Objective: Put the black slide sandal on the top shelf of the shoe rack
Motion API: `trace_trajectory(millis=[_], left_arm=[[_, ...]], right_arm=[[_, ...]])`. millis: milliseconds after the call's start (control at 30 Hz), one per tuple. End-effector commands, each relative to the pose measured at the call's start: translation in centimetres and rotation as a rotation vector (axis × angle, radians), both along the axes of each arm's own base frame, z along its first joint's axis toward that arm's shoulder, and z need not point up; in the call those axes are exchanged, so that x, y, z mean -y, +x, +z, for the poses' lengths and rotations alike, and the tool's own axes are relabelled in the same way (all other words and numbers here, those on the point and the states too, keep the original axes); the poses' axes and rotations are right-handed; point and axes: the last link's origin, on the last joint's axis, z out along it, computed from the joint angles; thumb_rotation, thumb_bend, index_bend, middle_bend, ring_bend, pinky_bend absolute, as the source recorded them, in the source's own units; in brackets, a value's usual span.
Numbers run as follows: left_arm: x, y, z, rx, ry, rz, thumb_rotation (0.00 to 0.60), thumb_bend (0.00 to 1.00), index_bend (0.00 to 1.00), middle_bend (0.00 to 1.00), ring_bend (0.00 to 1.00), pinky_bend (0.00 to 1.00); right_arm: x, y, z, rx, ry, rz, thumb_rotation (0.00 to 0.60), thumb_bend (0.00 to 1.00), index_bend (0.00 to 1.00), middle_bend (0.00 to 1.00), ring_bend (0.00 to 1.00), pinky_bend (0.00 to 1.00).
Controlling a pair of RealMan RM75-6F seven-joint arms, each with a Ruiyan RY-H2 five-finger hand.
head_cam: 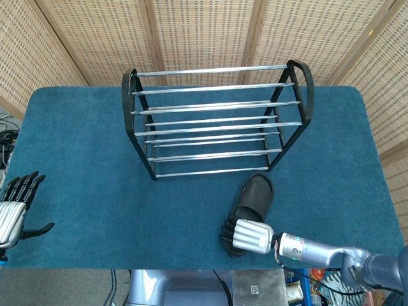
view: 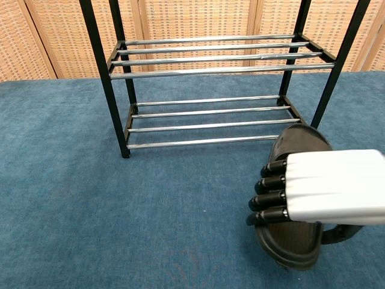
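Just off the blue tabletop (head_cam: 83, 159), the sandal (head_cam: 254, 194) is held before the rack (head_cam: 217, 118), long axis toward it. The right hand (head_cam: 250, 236) covers its near end, fingers (view: 272, 197) curling around it; left hand (head_cam: 14, 207) is far, fingers apart.

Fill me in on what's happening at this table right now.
The robot's right hand is over the near end of the black slide sandal, fingers curled onto it, with the sandal rising off the blue table just in front of the right end of the shoe rack. It has hold of the sandal. The left hand sits idle at the table's left edge, fingers apart, holding nothing. The rack's shelves hold nothing, so the sandal has yet to be put there.
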Motion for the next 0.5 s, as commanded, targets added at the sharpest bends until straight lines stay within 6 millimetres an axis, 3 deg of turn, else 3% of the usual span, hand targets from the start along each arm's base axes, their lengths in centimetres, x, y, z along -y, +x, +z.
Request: trace_trajectory(millis=[33, 300, 500], left_arm=[[0.1, 0.0, 0.0, 0.0, 0.002, -0.003, 0.6, 0.0, 0.0, 0.0, 0.0, 0.0], [0.3, 0.1, 0.0, -0.005, 0.004, -0.006, 0.6, 0.0, 0.0, 0.0, 0.0, 0.0], [0.2, 0.1, -0.1, -0.01, 0.002, -0.004, 0.6, 0.0, 0.0, 0.0, 0.0, 0.0]], right_arm=[[-1.4, 0.0, 2.2, 0.017, -0.023, 0.074, 0.6, 0.66, 0.55, 0.53, 0.43, 0.45], [-3.4, 1.5, 6.1, 0.078, -0.044, 0.207, 0.6, 0.66, 0.55, 0.53, 0.43, 0.45], [-2.0, 3.9, 8.4, 0.119, -0.06, 0.291, 0.6, 0.66, 0.55, 0.52, 0.43, 0.45]])
